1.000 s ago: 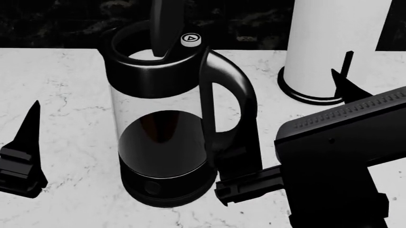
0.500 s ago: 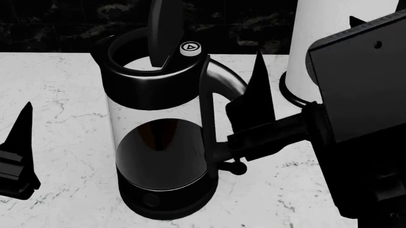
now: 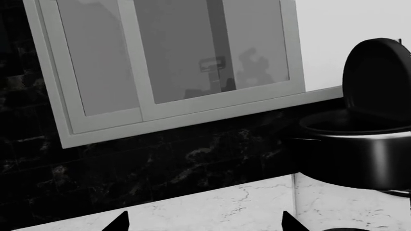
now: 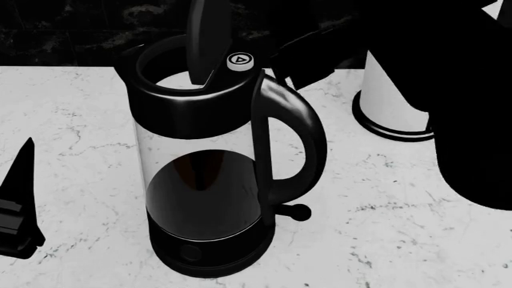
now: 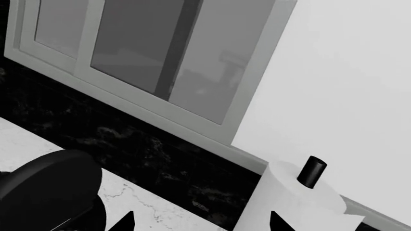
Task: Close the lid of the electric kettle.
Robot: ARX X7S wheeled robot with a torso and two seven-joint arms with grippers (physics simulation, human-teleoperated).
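Nearest me in the head view, my left gripper [image 4: 18, 210] sits low at the left edge of the white marble counter [image 4: 400, 228], only one dark pointed finger showing there; in the left wrist view two fingertips [image 3: 119, 222] stand well apart with bare counter between them, so I read it as spread and holding nothing.

The electric kettle [image 4: 212, 174] stands upright on the counter just right of that gripper, its clear glass body on a black base, the curved black handle [image 4: 296, 144] facing right and a small knobbed switch [image 4: 298, 212] low beside it.

Above the black top rim, the lid [image 4: 206, 36] stands raised on its hinge, nearly upright, leaving the mouth uncovered; the small white-marked button [image 4: 239, 60] sits at the hinge. The left wrist view shows the lid [image 3: 378, 79] tipped up over the rim.

My right arm [image 4: 472, 102] fills the right side as a dark mass, reaching in at the right of the kettle's raised lid. In the right wrist view its fingertips [image 5: 122, 222] sit well apart, spread, with the lid [image 5: 48, 192] beside them.

Behind, a white cylinder [image 4: 392, 90] with a black base ring stands on the counter against the dark backsplash [image 4: 72, 30], below a window [image 3: 173, 62].
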